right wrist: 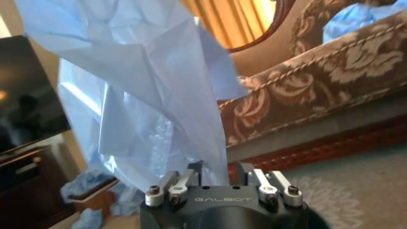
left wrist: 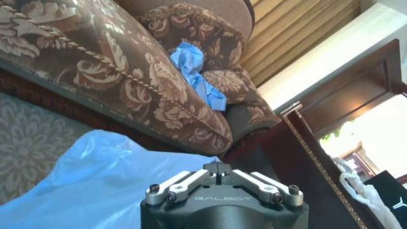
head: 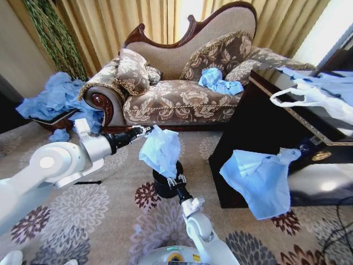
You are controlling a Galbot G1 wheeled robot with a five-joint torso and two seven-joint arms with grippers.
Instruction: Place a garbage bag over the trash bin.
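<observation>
Left arm reaches in from the left, its hand (head: pixel 148 130) pinched closed; right arm rises from below, hand (head: pixel 175 180) still closing.

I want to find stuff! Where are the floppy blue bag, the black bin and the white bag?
crinkled light-blue plastic garbage bag (head: pixel 160 150), head view, middle.
small black cylindrical trash bin (head: pixel 161 187), head view, side wall.
white loop-handled plastic bag (head: pixel 322 101), head view, body.

The garbage bag (head: pixel 160 150) is hanging from the left hand above the trash bin (head: pixel 164 185); open carpet (head: pixel 110 210) is lying around it, with the dark cabinet (head: pixel 248 138) crowding its right side.
</observation>
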